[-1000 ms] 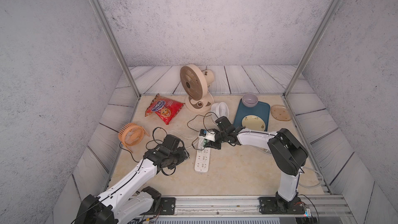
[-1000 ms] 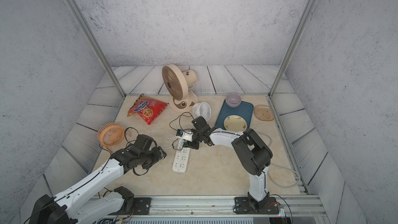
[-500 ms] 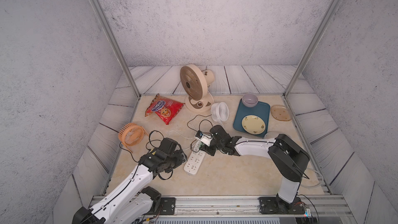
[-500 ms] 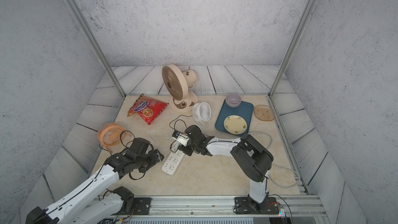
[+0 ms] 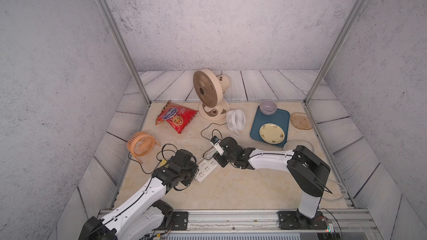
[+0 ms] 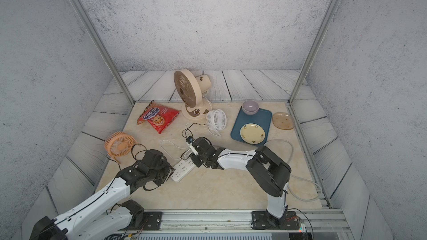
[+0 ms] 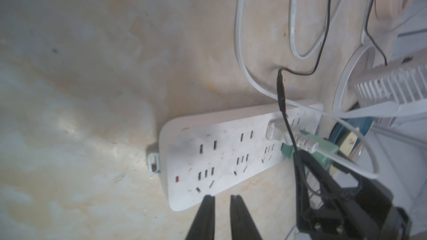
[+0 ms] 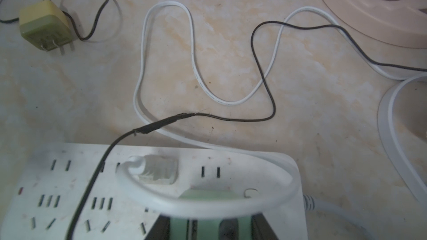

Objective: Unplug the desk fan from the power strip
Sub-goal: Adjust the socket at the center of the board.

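The white power strip (image 5: pixel 206 168) (image 6: pixel 183 170) lies slantwise on the table. My right gripper (image 5: pixel 218 159) (image 8: pixel 208 227) is shut on a green plug (image 8: pixel 208 196) seated in the strip's far end. A thin black cord (image 8: pixel 263 70) runs from that plug toward the small white desk fan (image 5: pixel 236 119). My left gripper (image 5: pixel 196 174) (image 7: pixel 221 198) hovers at the strip's (image 7: pixel 231 155) near end. Its fingers stand almost together with only a narrow slit, and nothing is between them.
A big beige fan (image 5: pixel 206 88) stands behind; its white plug (image 8: pixel 157 169) sits in the strip and its flat cable loops over the green plug. An orange fan (image 5: pixel 141 145) and its loose yellow-green adapter (image 8: pixel 45 27) lie left. A cookie bag (image 5: pixel 176 117) and a blue tray (image 5: pixel 277 117) lie farther back.
My right gripper has dragged the plug and strip leftward and nearer, so the strip now lies slantwise. The left gripper's fingers have closed to a narrow slit beside the strip's near end.
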Controlling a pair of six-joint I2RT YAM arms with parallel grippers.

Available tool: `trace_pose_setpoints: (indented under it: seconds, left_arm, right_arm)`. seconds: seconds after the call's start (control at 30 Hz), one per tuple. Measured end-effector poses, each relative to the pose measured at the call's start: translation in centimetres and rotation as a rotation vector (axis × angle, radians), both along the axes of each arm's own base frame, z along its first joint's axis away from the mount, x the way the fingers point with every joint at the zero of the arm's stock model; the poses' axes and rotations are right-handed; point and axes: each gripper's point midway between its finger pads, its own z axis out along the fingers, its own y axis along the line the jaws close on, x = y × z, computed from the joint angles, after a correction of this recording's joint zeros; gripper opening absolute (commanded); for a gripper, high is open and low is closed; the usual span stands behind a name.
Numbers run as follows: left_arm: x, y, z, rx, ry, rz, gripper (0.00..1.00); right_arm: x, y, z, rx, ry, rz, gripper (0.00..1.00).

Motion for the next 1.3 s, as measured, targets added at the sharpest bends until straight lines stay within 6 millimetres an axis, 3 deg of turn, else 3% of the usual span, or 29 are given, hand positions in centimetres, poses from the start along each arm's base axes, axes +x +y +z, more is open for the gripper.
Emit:
trace_pose_setpoints:
  seconds: [0.17, 0.33, 0.5, 0.63, 1.1, 1.3]
  left_arm:
    - [2.3, -2.4, -0.4, -0.1, 0.002, 0.046, 0.07]
    - [3.4, -3.8, -0.9, -0.161, 0.015, 0.065, 0.07]
    - [3.5, -4.0, -1.1, -0.19, 0.032, 0.094, 0.05]
    - [2.9, -3.8, -2.9, -0.181, 0.091, 0.122, 0.03]
    - [2.5, -3.9, -3.5, -0.204, 0.147, 0.161, 0.01]
    - [2.9, -5.9, -4.0, -0.272, 0.192, 0.119, 0.0]
  right_arm:
    - [0.0, 0.0, 0.0, 0.002, 0.008, -0.007, 0.0]
    - [0.0, 0.2, 0.0, 0.0, 0.012, -0.008, 0.0]
    - [-0.3, 0.3, 0.0, -0.004, 0.008, 0.008, 0.0]
    - [-0.5, 0.6, 0.1, -0.008, -0.003, 0.031, 0.0]
    - [-1.2, 0.1, 0.1, 0.052, -0.055, 0.043, 0.0]
    - [-1.3, -0.1, 0.1, 0.139, -0.083, 0.014, 0.0]
